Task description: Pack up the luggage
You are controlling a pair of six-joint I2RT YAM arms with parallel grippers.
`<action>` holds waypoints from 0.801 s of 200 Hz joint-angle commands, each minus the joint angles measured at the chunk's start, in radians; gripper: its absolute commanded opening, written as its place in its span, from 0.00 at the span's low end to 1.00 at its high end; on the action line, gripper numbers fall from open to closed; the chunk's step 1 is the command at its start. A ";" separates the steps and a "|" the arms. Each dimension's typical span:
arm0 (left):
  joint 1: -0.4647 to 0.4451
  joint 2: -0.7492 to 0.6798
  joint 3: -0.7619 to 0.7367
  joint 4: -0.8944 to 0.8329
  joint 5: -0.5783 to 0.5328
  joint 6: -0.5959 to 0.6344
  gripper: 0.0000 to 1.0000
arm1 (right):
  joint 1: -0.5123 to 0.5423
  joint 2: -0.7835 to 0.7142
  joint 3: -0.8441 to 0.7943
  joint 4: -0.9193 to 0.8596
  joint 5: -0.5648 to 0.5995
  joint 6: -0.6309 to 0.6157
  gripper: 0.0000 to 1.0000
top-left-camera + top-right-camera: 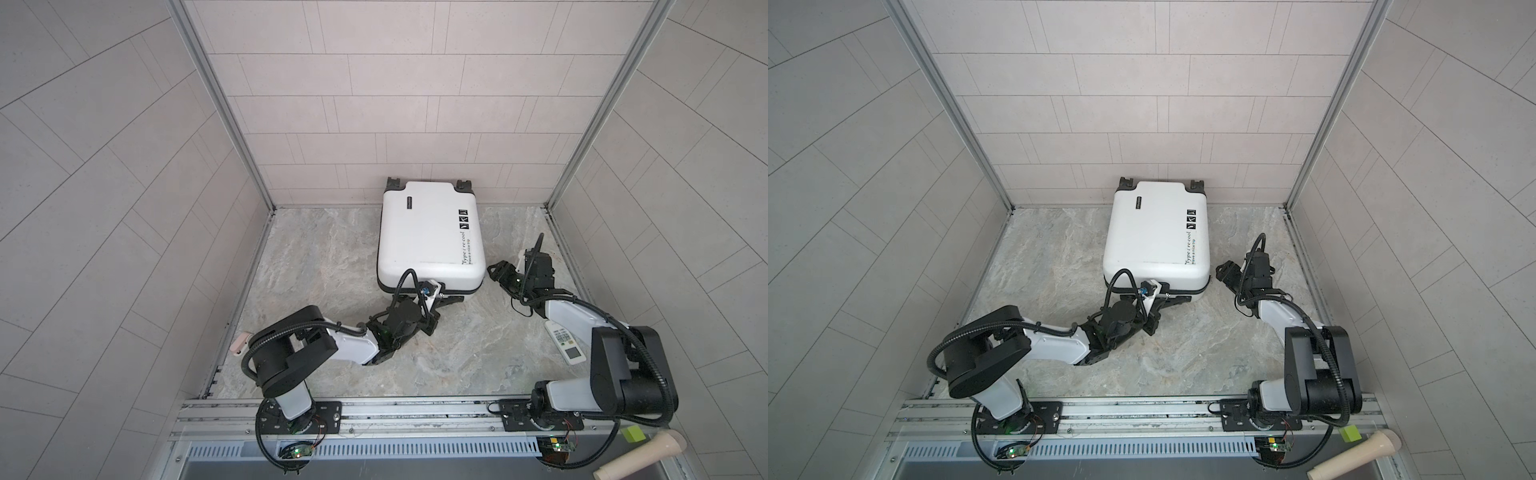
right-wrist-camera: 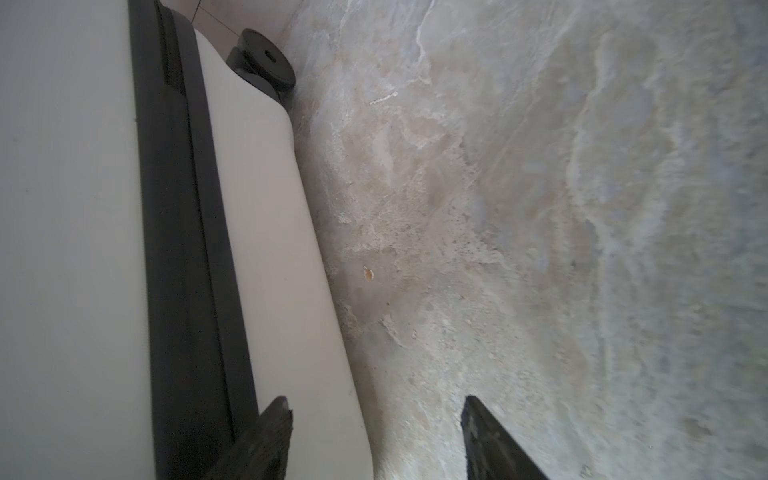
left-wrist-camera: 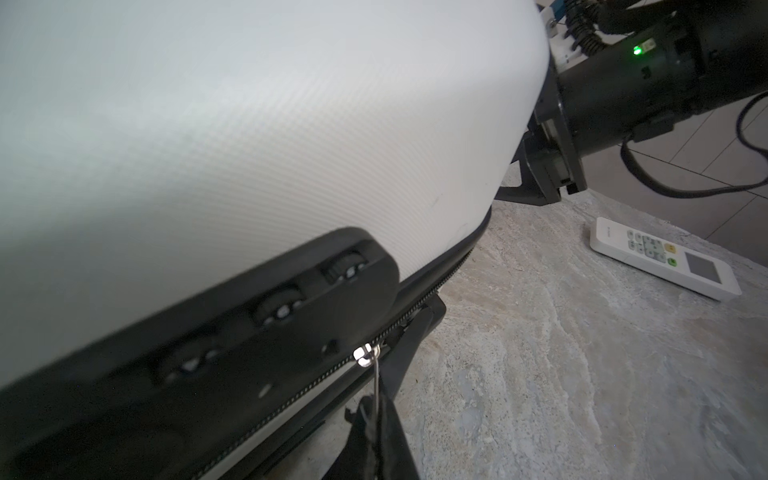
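The luggage (image 1: 430, 237) (image 1: 1154, 237) is found lying flat and closed on the marbled table (image 1: 324, 257), lettered shell up. It is placed in the far half of the table, slightly right of centre in both top views, with its wheels (image 1: 395, 183) set against the back wall (image 1: 374, 124).

Near side of the luggage:
- The left gripper (image 1: 455, 299) (image 1: 1185, 301) (image 3: 376, 415) is laid along the zipper band (image 3: 440, 286), just under the black lock panel (image 3: 291, 303).
- In the left wrist view its jaws are seen fully closed, and the thin metal zipper pull (image 3: 376, 382) is pinched between the fingertips (image 3: 390, 424).
- The silver slider (image 3: 365, 355) is seated on the zip line at the end of the lock panel.

Near right corner of the luggage:
- The right gripper (image 1: 496, 272) (image 1: 1225, 270) (image 2: 376, 401) is held low just beside the corner and pointed toward the shell.
- Its jaws are spread wide and nothing is gripped.
- In the right wrist view one finger (image 2: 266, 436) is seen overlapping the luggage's side by the zipper band; the other is seen over bare table.
- Contact with the shell cannot be told.

Further out, a white remote control (image 1: 565, 343) (image 3: 665, 257) is seen on the table at the right, well apart from the luggage and partly covered by the right arm (image 1: 577, 316) in a top view
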 commanded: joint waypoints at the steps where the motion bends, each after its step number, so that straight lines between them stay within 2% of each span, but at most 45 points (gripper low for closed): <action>1: -0.026 -0.015 0.040 -0.024 0.000 0.045 0.00 | 0.006 0.020 0.002 0.033 -0.052 -0.014 0.66; 95: -0.099 0.060 0.149 -0.047 0.000 0.074 0.00 | 0.145 0.070 -0.018 0.118 -0.040 0.045 0.64; 160: -0.162 0.171 0.246 -0.008 -0.023 0.064 0.00 | 0.238 0.075 -0.019 0.139 0.005 0.095 0.63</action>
